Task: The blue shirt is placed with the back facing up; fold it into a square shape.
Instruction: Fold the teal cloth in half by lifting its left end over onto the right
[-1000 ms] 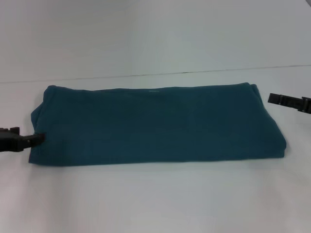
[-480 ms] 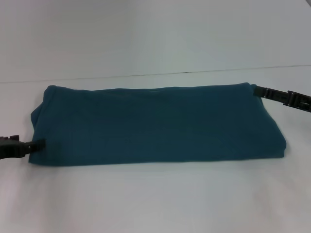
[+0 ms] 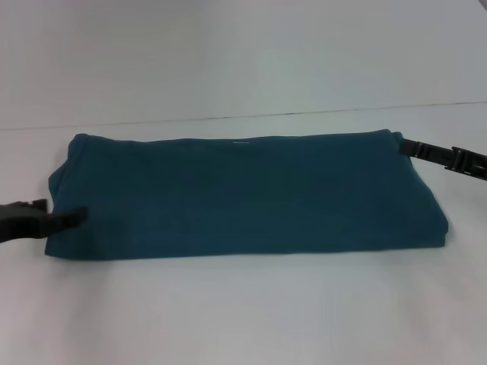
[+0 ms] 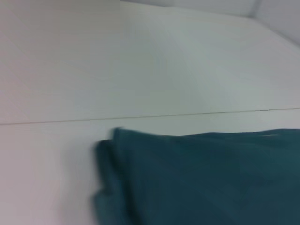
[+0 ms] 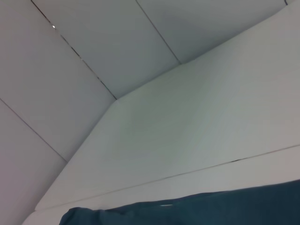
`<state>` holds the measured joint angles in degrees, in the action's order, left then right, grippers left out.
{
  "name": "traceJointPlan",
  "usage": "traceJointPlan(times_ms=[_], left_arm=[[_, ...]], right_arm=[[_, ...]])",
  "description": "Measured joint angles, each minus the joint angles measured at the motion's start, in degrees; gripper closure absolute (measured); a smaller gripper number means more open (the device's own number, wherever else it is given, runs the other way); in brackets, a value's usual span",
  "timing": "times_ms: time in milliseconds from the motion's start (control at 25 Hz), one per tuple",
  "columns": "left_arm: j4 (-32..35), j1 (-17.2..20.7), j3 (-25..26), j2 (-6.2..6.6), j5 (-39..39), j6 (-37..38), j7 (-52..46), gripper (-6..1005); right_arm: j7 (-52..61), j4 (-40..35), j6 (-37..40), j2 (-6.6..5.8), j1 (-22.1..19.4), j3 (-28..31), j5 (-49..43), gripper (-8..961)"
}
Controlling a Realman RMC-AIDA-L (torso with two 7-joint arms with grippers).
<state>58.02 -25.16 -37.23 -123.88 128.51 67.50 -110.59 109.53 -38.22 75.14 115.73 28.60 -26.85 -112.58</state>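
the left gripper (image 3: pixel 76 217) has its dark tip lying over the near left corner of the blue shirt (image 3: pixel 243 194), touching the cloth; it is not pinching a layer, but whether its fingers are spread cannot be told, since only a flat black shape shows in the head view. the right gripper (image 3: pixel 407 146) meets the shirt at its far right corner, reaching in low from the right, and there too the state of the fingers cannot be told.

the shirt lies across the middle of the white table (image 3: pixel 243 312) as a long, thick band, sleeves tucked in, running left to right. its left end is a little rumpled, with loose edges showing in the left wrist view.

judging from this, the remaining step is to bring one end across onto the other to make the square. the risks: a gripper may catch only the top layer, so the stack peels apart when lifted. the two grippers sit on opposite corners, one near and one far, so a pull could skew the band or drag the whole bundle along the smooth table.
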Motion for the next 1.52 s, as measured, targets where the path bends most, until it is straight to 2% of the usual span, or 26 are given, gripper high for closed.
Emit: traceJointPlan(times_ms=[200, 520, 960, 1080, 1240, 1400, 1520], left_arm=[[-1.04, -0.91, -0.23, 0.06, -1.46, 4.25, 1.44, 151], [-8.2, -2.27, -0.29, 0.12, -1.1, -3.25, 4.08, 152], [-10.67, -2.61, -0.39, 0.31, -0.87, -6.27, 5.43, 152], [-9.79, -2.49, -0.38, 0.29, -1.02, -5.5, 5.49, 152], [-5.33, -1.53, 0.57, 0.1, -1.39, -0.04, 4.13, 152], [-0.36, -0.05, 2.91, 0.28, -1.24, 6.11, 0.02, 151], [0.77, 0.36, 5.18, 0.83, -0.15, 9.24, -5.15, 151]], right_arm=[[-0.59, 1.06, -0.11, -0.39, -0.03, 0.04, 0.0, 238], [-1.49, 1.78, -0.49, -0.26, 0.28, 0.05, -0.01, 238], [-2.09, 2.01, -0.54, 0.0, 0.49, 0.03, -0.01, 237], [-2.11, 2.03, -0.53, 0.02, 0.48, 0.0, -0.01, 237], [-2.19, 2.03, -0.51, 0.02, 0.44, 0.02, -0.01, 237], [-2.22, 2.03, -0.52, 0.02, 0.42, 0.04, -0.01, 237], [-2.22, 2.03, -0.52, 0.0, 0.33, 0.09, -0.01, 237]])
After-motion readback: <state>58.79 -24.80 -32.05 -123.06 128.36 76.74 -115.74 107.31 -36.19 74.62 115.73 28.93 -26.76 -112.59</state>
